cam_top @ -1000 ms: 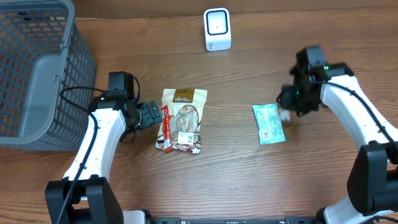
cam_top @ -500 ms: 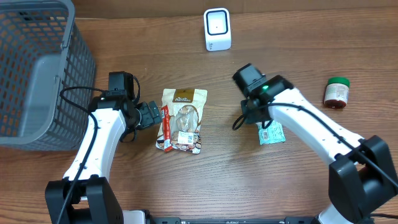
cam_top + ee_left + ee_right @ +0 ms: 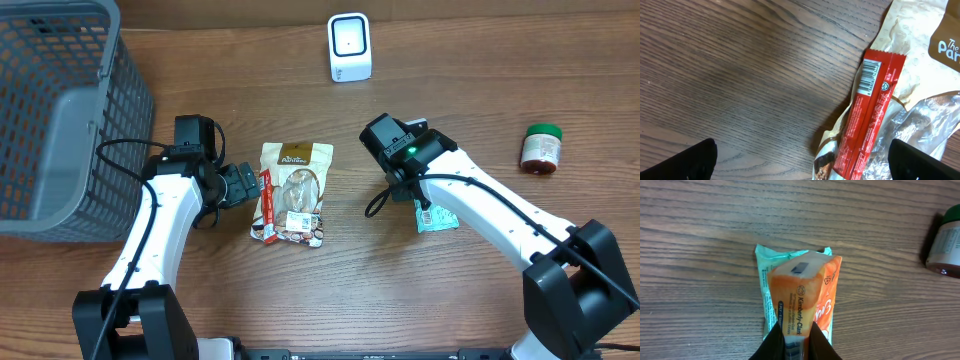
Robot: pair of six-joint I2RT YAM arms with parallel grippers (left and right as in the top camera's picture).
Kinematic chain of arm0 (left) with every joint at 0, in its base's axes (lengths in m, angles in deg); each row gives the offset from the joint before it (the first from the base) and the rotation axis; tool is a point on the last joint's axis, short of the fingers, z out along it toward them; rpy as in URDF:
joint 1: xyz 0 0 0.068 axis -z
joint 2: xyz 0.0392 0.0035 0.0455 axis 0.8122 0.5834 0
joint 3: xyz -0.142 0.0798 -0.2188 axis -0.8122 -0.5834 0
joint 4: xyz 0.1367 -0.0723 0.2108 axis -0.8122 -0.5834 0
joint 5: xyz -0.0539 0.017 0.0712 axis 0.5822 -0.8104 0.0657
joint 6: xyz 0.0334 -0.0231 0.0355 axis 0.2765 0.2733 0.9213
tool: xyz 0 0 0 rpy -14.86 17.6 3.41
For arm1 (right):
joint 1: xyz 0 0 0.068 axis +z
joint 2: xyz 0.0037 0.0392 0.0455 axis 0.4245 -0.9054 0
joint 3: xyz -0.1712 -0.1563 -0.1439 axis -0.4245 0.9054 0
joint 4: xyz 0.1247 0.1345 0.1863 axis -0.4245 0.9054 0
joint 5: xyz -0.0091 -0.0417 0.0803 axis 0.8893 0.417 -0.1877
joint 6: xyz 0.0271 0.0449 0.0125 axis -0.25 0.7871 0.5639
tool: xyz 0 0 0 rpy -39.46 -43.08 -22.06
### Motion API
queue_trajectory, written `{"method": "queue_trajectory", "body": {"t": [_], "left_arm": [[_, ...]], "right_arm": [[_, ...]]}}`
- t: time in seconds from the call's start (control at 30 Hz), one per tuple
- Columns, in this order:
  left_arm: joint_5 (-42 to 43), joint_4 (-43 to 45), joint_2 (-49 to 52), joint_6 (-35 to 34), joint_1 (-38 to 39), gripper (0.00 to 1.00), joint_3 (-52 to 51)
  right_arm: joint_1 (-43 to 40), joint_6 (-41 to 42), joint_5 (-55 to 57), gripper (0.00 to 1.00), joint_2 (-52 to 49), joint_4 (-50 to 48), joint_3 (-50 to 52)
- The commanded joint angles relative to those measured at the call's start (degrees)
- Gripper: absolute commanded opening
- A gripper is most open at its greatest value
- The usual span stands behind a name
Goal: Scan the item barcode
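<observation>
Grip first: the right arm's fingers (image 3: 771, 349) are pinched narrow on one short end of an orange plastic tissue packet (image 3: 805, 295). The packet sticks straight out beyond them, its long axis in line with the fingers. It hangs over a teal foil packet (image 3: 775, 257) lying flat on the wooden counter (image 3: 400, 300); whether the two touch I cannot tell. In the overhead view the arm hides the orange packet.

The white box-shaped scanner (image 3: 350, 46) stands well apart, farther out on the counter and to the left of that wrist. The right arm is the nearer one and already has the item, so the carry looks like its job. The packet would likely need turning so its code faces the scanner. A small dark patch sits at its free end, too small to read.

The left arm's fingers (image 3: 695, 162) are spread wide and empty, just beside a brown snack pouch (image 3: 292, 190).
</observation>
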Motion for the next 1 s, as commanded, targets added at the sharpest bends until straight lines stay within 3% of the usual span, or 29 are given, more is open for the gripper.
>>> {"method": "queue_trajectory", "body": {"t": [0.0,0.4,0.5,0.57,0.67,0.77,0.87,0.97], "left_arm": [[-0.1,0.1,-0.2,-0.3,0.2,1.00,0.7],[-0.1,0.1,-0.2,-0.3,0.2,1.00,0.8],[-0.1,0.1,-0.2,-0.3,0.2,1.00,0.8],[-0.1,0.1,-0.2,-0.3,0.2,1.00,0.8],[-0.1,0.1,-0.2,-0.3,0.2,1.00,0.8],[-0.1,0.1,-0.2,-0.3,0.2,1.00,0.8],[-0.1,0.1,-0.2,-0.3,0.2,1.00,0.8],[-0.1,0.1,-0.2,-0.3,0.2,1.00,0.8]], "right_arm": [[-0.1,1.3,0.3,0.12,-1.3,-0.2,0.3],[0.0,1.3,-2.9,0.13,-4.2,0.0,0.3],[0.0,1.3,-4.0,0.23,-4.2,0.0,0.3],[0.0,1.3,-5.3,0.23,-4.2,-0.1,0.3],[-0.1,1.3,-6.8,0.41,-4.2,-0.1,0.3],[-0.1,1.3,-7.6,0.68,-4.2,-0.4,0.3],[-0.1,1.2,-9.1,0.80,-4.2,-1.2,0.3],[-0.3,0.7,-13.3,0.81,-4.2,-3.0,0.3]]}}
